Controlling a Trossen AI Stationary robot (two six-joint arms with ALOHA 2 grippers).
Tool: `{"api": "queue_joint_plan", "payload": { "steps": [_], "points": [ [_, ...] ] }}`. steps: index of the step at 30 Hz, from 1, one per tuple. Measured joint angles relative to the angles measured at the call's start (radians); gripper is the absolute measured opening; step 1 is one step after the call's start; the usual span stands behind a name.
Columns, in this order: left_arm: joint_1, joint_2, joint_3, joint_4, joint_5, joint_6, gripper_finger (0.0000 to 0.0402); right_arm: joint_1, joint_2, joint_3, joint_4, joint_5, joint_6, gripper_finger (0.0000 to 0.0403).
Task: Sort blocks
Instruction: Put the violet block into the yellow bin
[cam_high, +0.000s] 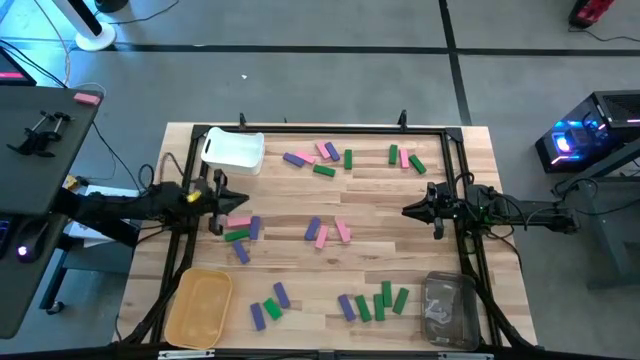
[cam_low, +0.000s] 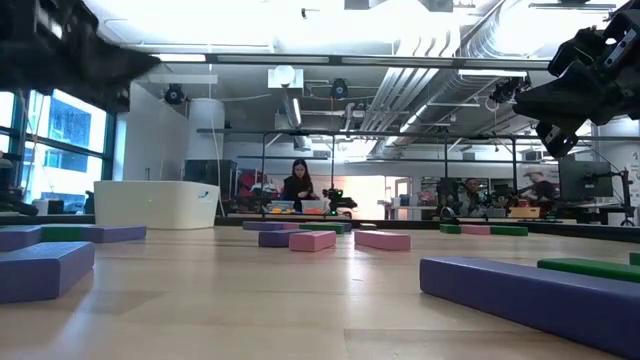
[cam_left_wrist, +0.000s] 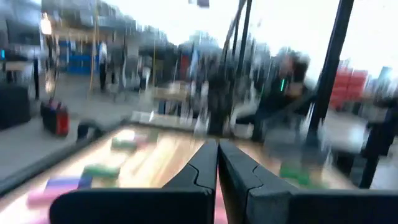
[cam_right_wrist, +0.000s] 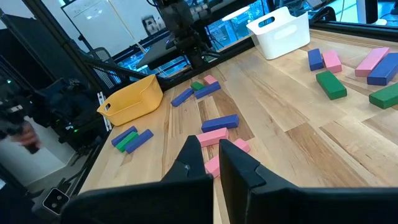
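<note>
The left wrist view is blurred; its blocks (cam_left_wrist: 99, 170) show only as colour smears.

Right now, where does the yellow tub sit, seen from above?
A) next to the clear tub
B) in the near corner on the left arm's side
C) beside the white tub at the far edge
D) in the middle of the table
B: the yellow tub sits in the near corner on the left arm's side, away from the white tub and the clear tub.

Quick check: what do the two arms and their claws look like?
Both arms are dark, slim, jointed links with cables trailing along them. The left claw shows a yellow mark near its wrist; the right claw is all black. Up close, each claw's fingers are matte black, angular and tapering.
</note>
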Motion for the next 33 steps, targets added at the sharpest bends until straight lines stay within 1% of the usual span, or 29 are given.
{"api": "queue_joint_plan", "payload": {
  "steps": [4,6,8,10,11,12,14,16,18,20,21,23,25,26,27,29,31,33],
  "points": [
    [0.000,0.000,0.000,0.252,-0.012,-0.064,0.0003,0.000,0.000,0.000,0.000,0.000,0.000,0.0000],
    [0.000,0.002,0.000,0.371,-0.063,-0.090,0.0003,0.000,0.000,0.000,0.000,0.000,0.000,0.0000],
    [0.001,0.015,0.002,0.455,-0.188,-0.092,0.0003,0.000,0.000,0.000,0.000,0.000,0.000,0.0000],
    [0.001,0.047,0.008,0.479,-0.340,-0.129,0.0003,0.000,0.000,0.000,0.000,0.000,0.000,0.0000],
    [0.001,0.076,0.014,0.475,-0.398,-0.166,0.0003,0.000,0.000,0.000,0.000,0.000,0.000,0.0000],
    [0.001,0.115,0.021,0.469,-0.427,-0.204,0.0003,0.000,0.000,0.000,0.000,0.000,0.000,0.0000],
    [0.001,0.227,0.052,0.448,-0.422,-0.275,0.0003,0.000,0.000,0.000,0.000,0.000,0.000,0.0000],
    [0.001,0.385,0.107,0.446,-0.411,-0.347,0.0003,0.000,0.000,0.000,0.000,0.000,0.000,0.0000],
    [0.001,0.562,0.195,0.443,-0.390,-0.377,0.0003,0.000,0.000,0.000,0.000,0.000,0.000,0.0000],
    [0.001,0.735,0.316,0.433,-0.319,-0.349,0.0003,0.000,0.000,0.000,0.000,0.000,0.000,0.0000],
    [0.001,0.812,0.388,0.398,-0.259,-0.321,0.0003,0.000,0.000,0.000,0.000,0.000,0.000,0.0000],
    [0.000,0.938,0.537,0.267,-0.123,-0.263,0.0003,0.000,0.000,0.000,0.000,0.000,0.000,0.0000],
    [-0.007,1.038,0.691,0.074,-0.013,-0.236,0.0003,0.000,0.000,0.000,0.000,0.000,0.003,0.0000],
    [-0.012,1.077,0.766,-0.037,0.021,-0.232,0.0003,0.000,0.000,0.000,0.002,0.001,0.010,0.0000],
    [-0.016,1.113,0.840,-0.160,0.048,-0.234,0.0003,0.000,0.000,0.000,0.013,0.008,0.031,0.0000],
    [-0.021,1.165,0.980,-0.422,0.082,-0.243,0.0003,0.000,0.000,0.000,0.055,0.019,0.128,0.0000],
    [-0.020,1.198,1.097,-0.657,0.086,-0.246,0.0003,0.000,0.001,0.000,0.131,0.032,0.242,0.0000],
    [-0.018,1.215,1.165,-0.821,0.066,-0.247,0.0003,0.000,0.002,0.000,0.213,0.081,0.353,0.0000]
  ]
}}
